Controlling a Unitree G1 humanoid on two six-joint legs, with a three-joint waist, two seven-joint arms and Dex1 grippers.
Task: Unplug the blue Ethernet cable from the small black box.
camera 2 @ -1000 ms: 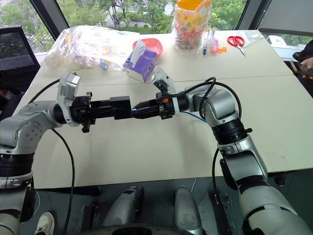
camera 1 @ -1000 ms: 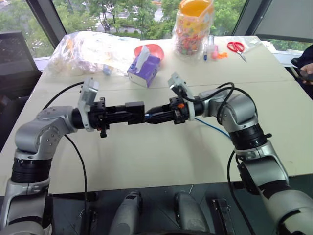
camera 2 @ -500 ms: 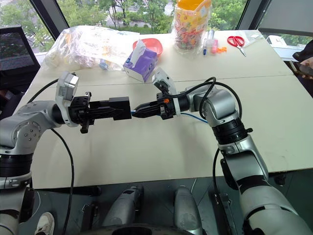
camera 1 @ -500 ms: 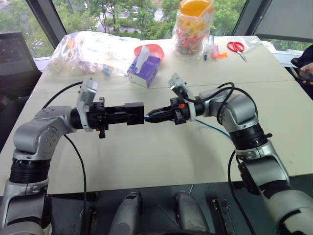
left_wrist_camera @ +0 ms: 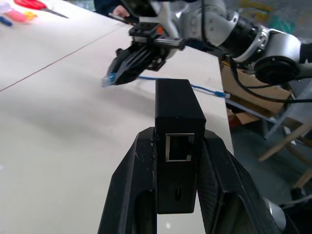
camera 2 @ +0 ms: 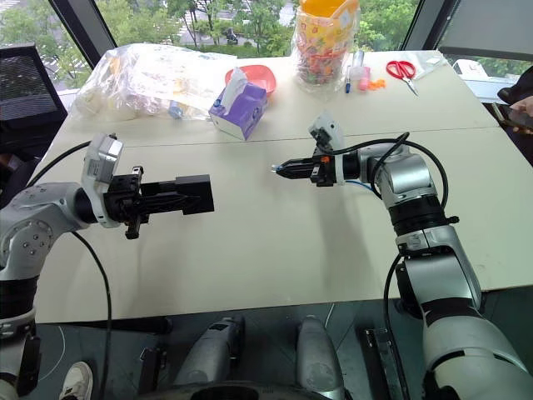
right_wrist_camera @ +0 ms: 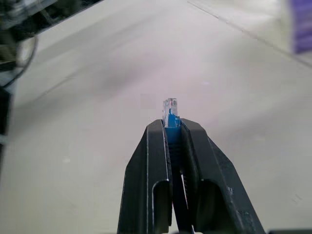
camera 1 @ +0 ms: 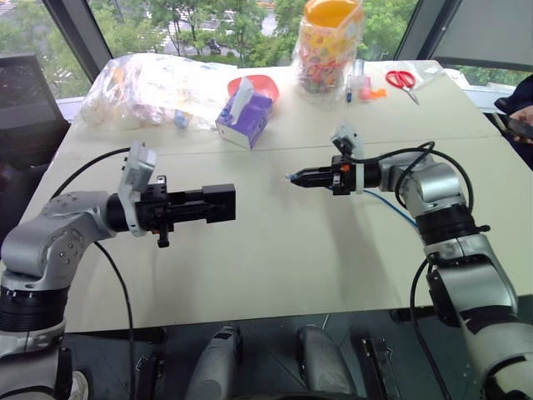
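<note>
My left gripper point(camera 1: 202, 205) is shut on the small black box point(camera 1: 213, 202) and holds it level above the table. In the left wrist view the box point(left_wrist_camera: 178, 113) sits between the two fingers, and its port point(left_wrist_camera: 179, 146) is empty. My right gripper point(camera 1: 296, 177) is shut on the blue Ethernet cable's pale plug point(right_wrist_camera: 170, 108), which sticks out past the fingertips. The plug is clear of the box, with a hand's width of air between them. The rest of the cable point(camera 1: 389, 207) trails along the table under my right arm.
At the back of the table point(camera 1: 275, 258) stand a purple tissue box point(camera 1: 244, 112), a red bowl point(camera 1: 256, 82), a crumpled plastic bag point(camera 1: 154, 82) and a yellow-lidded jar point(camera 1: 331, 42). Red scissors point(camera 1: 402, 80) lie at the back right. A person's hand point(camera 1: 520, 117) is at the right edge.
My right gripper has pulled away to the right with the plug, which has come out of the box. The left gripper with the box has stayed nearly still.
</note>
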